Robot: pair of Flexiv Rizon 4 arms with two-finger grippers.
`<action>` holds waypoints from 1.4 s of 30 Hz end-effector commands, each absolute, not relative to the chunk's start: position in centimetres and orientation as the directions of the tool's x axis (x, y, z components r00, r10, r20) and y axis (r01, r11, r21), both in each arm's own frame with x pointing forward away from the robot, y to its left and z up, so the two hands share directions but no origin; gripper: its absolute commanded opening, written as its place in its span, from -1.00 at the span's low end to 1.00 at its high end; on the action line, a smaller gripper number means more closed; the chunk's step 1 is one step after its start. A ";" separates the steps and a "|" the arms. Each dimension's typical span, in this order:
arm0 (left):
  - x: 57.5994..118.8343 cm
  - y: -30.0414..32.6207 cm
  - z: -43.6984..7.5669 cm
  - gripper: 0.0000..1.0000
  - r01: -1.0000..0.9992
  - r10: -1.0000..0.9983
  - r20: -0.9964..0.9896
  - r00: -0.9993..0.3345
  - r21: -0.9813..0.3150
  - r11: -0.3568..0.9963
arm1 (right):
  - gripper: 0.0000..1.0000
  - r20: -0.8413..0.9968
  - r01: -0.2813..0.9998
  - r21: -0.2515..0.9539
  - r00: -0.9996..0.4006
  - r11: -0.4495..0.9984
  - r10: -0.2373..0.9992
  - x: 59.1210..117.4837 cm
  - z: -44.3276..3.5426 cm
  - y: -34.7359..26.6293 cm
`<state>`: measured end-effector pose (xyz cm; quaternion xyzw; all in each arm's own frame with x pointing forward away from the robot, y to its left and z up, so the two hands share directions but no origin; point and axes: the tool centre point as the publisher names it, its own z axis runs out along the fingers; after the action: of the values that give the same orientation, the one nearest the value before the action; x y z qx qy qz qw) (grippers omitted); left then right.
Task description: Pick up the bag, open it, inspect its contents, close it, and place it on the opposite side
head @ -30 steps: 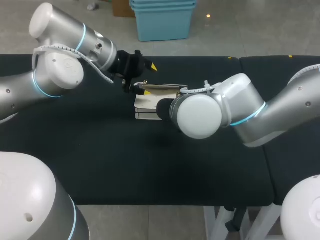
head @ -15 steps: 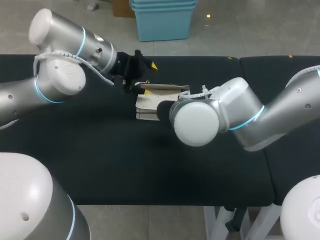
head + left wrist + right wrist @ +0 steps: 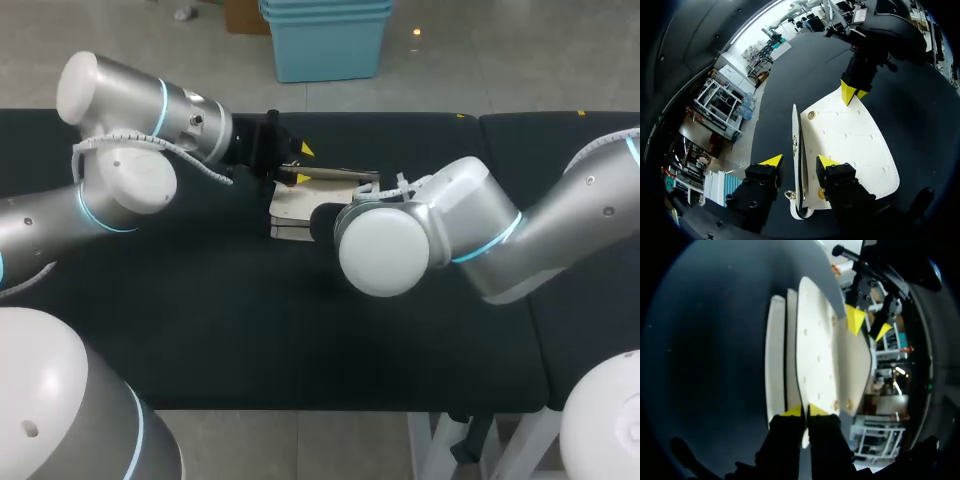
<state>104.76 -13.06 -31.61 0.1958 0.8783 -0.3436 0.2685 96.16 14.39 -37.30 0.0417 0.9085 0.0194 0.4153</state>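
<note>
A white bag (image 3: 290, 205) lies on the black table (image 3: 200, 330), its studded flap (image 3: 850, 140) lifted. My right gripper (image 3: 805, 411) is shut on the flap's edge (image 3: 815, 355), above the bag's body (image 3: 775, 355). In the head view that gripper is hidden behind my right arm's wrist (image 3: 385, 245). My left gripper (image 3: 799, 161) straddles the bag's thin upper edge (image 3: 795, 135) at the opposite end. Its fingers stand close on either side, with a clear gap at each finger. In the head view the left gripper (image 3: 298, 165) is at the bag's far edge.
A second black table panel (image 3: 560, 150) joins on at the right. Bare tabletop lies in front of the bag and to its left.
My left gripper's fingers have come much closer together around the bag's edge, and the left arm has shifted slightly right. The right arm has edged left, still holding the flap.
</note>
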 end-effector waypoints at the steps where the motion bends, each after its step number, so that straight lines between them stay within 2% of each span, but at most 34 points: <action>1: 105.8 -13.0 -32.2 -1.00 0.533 0.161 -0.605 -0.780 -0.507 0.677 | -1.00 -0.755 0.061 0.069 -0.650 0.996 0.092 96.2 -37.5 14.6; 12: 106.1 -12.6 -32.9 -1.00 0.535 0.161 -0.595 -0.788 -0.530 0.658 | -1.00 -0.755 0.061 0.069 -0.650 0.996 0.092 96.2 -37.5 14.6; 25: 102.3 -12.5 -34.9 -1.00 0.589 0.220 -0.606 -0.764 -0.519 0.619 | -1.00 -0.755 0.061 0.069 -0.650 0.996 0.092 96.2 -37.5 14.6; 42: 101.3 -11.9 -36.3 -1.00 0.650 0.246 -0.659 -0.711 -0.481 0.589 | -1.00 -0.755 0.061 0.069 -0.650 0.996 0.092 96.2 -37.5 14.6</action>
<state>101.60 -12.23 -35.77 0.2648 0.8530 -0.3623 0.2665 96.13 14.43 -37.29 0.0417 0.9086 0.0188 0.4151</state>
